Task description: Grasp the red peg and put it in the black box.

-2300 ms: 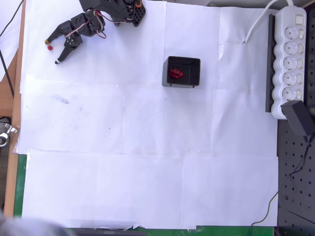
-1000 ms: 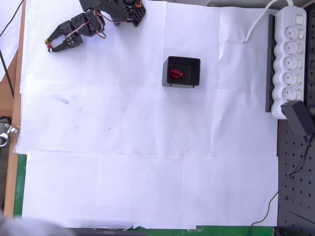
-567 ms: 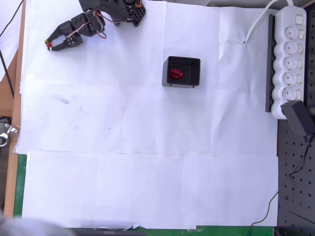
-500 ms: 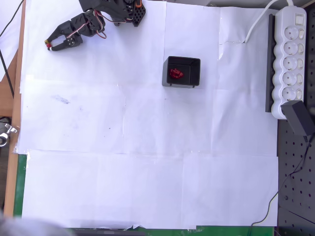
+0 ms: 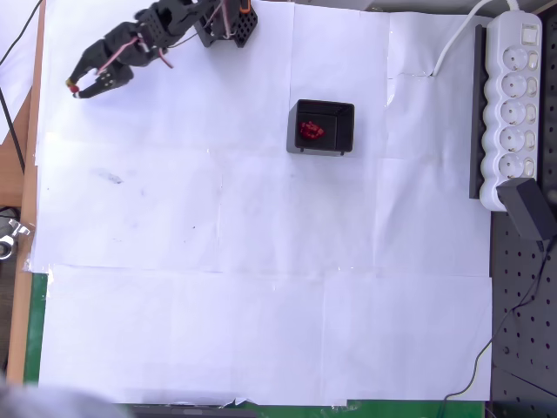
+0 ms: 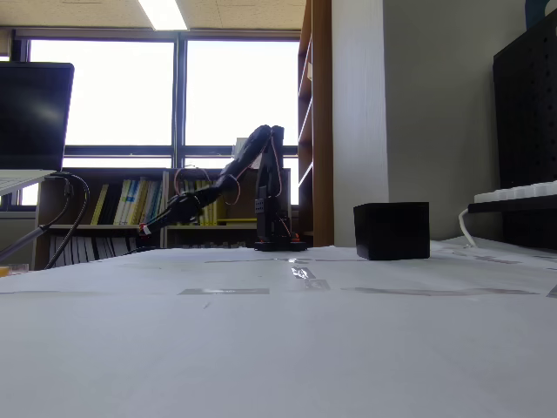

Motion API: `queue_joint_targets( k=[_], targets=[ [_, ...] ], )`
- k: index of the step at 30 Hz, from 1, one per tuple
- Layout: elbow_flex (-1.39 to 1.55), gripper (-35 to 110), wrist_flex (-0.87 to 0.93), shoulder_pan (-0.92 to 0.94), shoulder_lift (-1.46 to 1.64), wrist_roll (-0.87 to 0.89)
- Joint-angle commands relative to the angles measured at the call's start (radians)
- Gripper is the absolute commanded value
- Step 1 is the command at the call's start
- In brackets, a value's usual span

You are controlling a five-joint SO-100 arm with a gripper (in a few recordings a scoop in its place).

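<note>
1. Pinching the tiny dark-red round peg [image 5: 76,91] at its tips, the black two-finger gripper [image 5: 80,89] sits at the upper left of the overhead view, fingers pressed together around it.
2. Black servo arm [image 5: 144,37] stretches from its base [image 5: 228,23] at the top edge down-left toward the left edge of the white paper-covered bench [image 5: 261,287].
3. In the fixed view the gripper [image 6: 144,230] hangs above the bench [image 6: 278,331], clear of the surface; a small red speck shows at its tip, too small to tell more.
4. Small square black plastic box [image 5: 322,128] sits near the top centre of the overhead view, well apart from the gripper, to its right.
5. Lumpy red heap [image 5: 311,131] lies on the box floor, left of centre.
6. In the fixed view the box [image 6: 392,231] stands on the bench to the right of the arm base [image 6: 278,235].
7. White power strip [image 5: 513,104] lies along the right edge, its white cable [image 5: 457,35] running off the top.
8. Black adapter [image 5: 529,212] rests at the strip's lower end.
</note>
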Motion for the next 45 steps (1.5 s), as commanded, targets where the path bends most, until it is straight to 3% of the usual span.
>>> queue_joint_targets(
  k=[1,8,15,23,35,45],
  targets=[
    [0.439,0,0.537,-0.041,-0.051,0.011],
    [1.181,0,1.339,-0.222,0.126,0.161],
    [1.605,0,1.726,-0.474,0.224,0.311],
    [1.543,0,1.727,-0.815,0.167,0.411],
    [1.353,0,1.726,-1.463,0.156,0.813],
    [1.322,0,1.726,-1.723,0.262,1.008]
  ],
)
